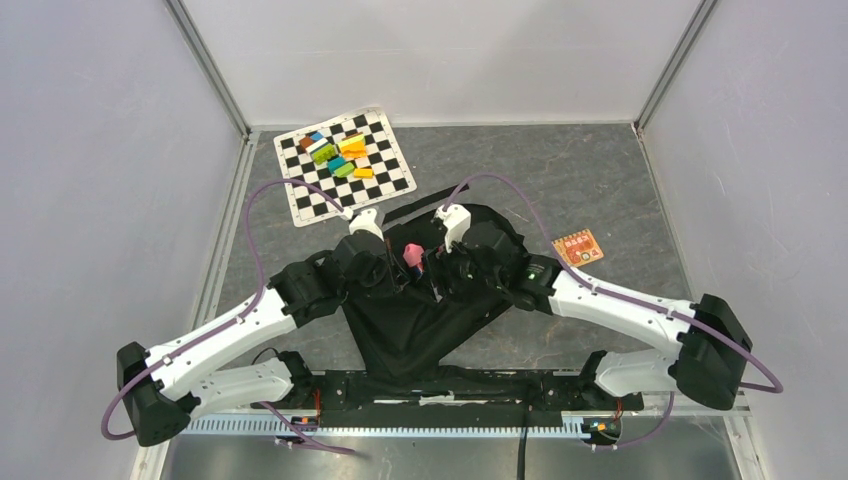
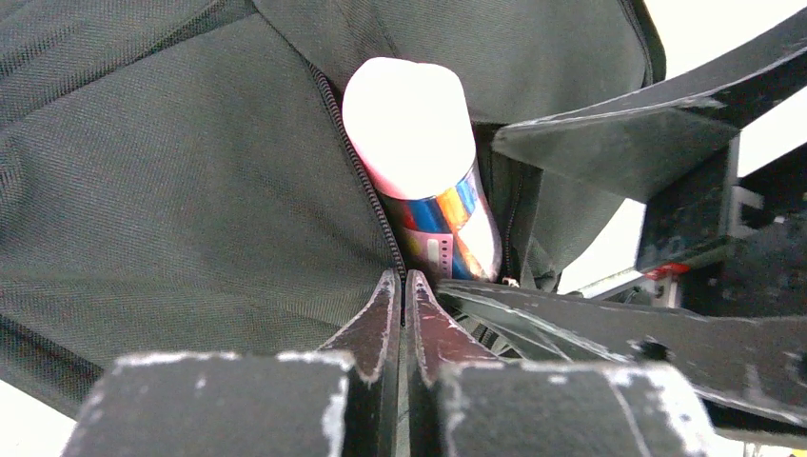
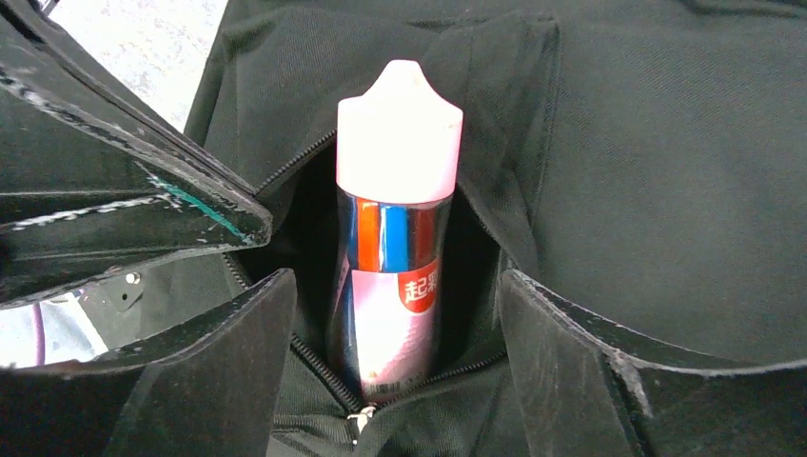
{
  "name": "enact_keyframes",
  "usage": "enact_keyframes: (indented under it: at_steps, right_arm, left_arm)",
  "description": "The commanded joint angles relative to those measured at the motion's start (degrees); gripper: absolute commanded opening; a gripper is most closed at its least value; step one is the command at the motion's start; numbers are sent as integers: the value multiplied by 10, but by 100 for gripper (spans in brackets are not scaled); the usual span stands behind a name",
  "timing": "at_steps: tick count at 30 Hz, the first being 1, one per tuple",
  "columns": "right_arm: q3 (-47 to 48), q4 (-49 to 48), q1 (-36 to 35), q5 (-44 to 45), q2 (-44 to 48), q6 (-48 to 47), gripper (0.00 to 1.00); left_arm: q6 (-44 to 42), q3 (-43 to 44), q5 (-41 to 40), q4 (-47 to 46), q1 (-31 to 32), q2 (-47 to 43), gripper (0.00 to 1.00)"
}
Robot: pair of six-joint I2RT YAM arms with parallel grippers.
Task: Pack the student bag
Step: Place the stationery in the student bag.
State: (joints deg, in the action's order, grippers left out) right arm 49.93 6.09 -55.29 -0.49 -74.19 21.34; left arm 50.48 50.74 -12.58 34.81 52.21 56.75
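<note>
The bag (image 1: 410,330) stands up from the table (image 1: 560,180), spreading from the middle of the near edge up to the centre, with its zipped mouth open at the far end. A can (image 3: 395,143) with a pink cap stands in that mouth. Its lower part is sunk inside the bag, and its cap and a band of red and blue stripes are still above the zip.

The left gripper (image 2: 404,286) has its jaws pressed together on the bag's edge right at the zip line, just below the can. The right gripper (image 3: 398,281) has its jaws spread wide, one finger on each side of the can, with a dark gap between each finger and the can, so it grips nothing.

A chequered mat (image 1: 385,180) sits in the far left corner with coloured blocks (image 1: 340,155) on it. A small orange card (image 1: 579,247) lies just beside the bag, on the side of the right edge.
</note>
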Motion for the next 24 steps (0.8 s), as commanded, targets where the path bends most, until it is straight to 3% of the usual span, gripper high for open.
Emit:
enact_keyframes:
  at_steps: [1, 6, 11, 18, 20, 24]
  right_arm:
    - [46, 57, -2, 46, 32, -22, 83]
    - [41, 43, -2, 54, 25, -28, 78]
    - [39, -40, -2, 13, 8, -41, 78]
    - [84, -56, -1, -28, -72, -61, 69]
    - [86, -56, -1, -28, -88, -64, 61]
    - [81, -45, -1, -34, -101, -66, 30]
  left_arm:
    - [-21, 30, -15, 0, 0, -18, 2]
    - [-22, 34, -15, 0, 0, -16, 2]
    - [-24, 35, -14, 2, 0, -15, 2]
    - [-25, 40, -12, 3, 0, -13, 2]
    - [-26, 40, -12, 3, 0, -13, 2]
    - [-29, 42, -17, 6, 0, -13, 2]
